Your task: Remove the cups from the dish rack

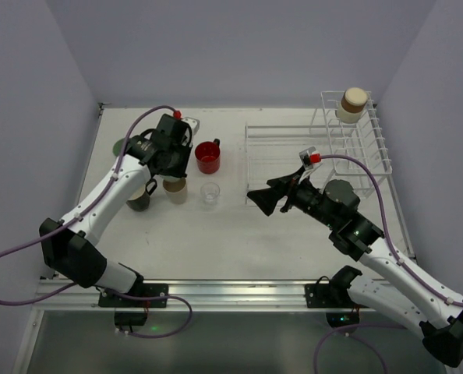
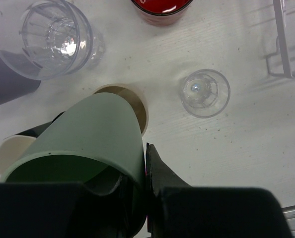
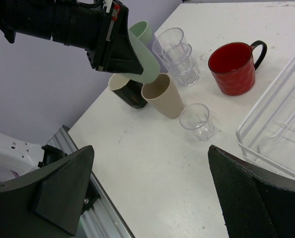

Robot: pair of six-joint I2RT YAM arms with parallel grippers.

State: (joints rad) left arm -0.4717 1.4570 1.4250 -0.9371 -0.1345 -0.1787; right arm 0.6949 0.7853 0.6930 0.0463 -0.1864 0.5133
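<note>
My left tool (image 2: 140,171) grips the pale green cup (image 2: 88,134) by its wall, tilted over the tan cup (image 3: 162,94). Dropped here, it could knock that cup into the small glass (image 2: 205,92) at its 3 o'clock. My right tool (image 3: 152,183) gapes empty. A brown-banded cup (image 1: 354,103) sits in the dish rack (image 1: 356,148) at 2 o'clock.

The left arm (image 1: 99,206) is reaching forward, its left gripper (image 2: 138,172) pinching the wall of a tilted pale green cup (image 2: 93,134). The right arm (image 1: 387,261) is stretching leftward, its right gripper (image 1: 261,199) gaping wide.
</note>
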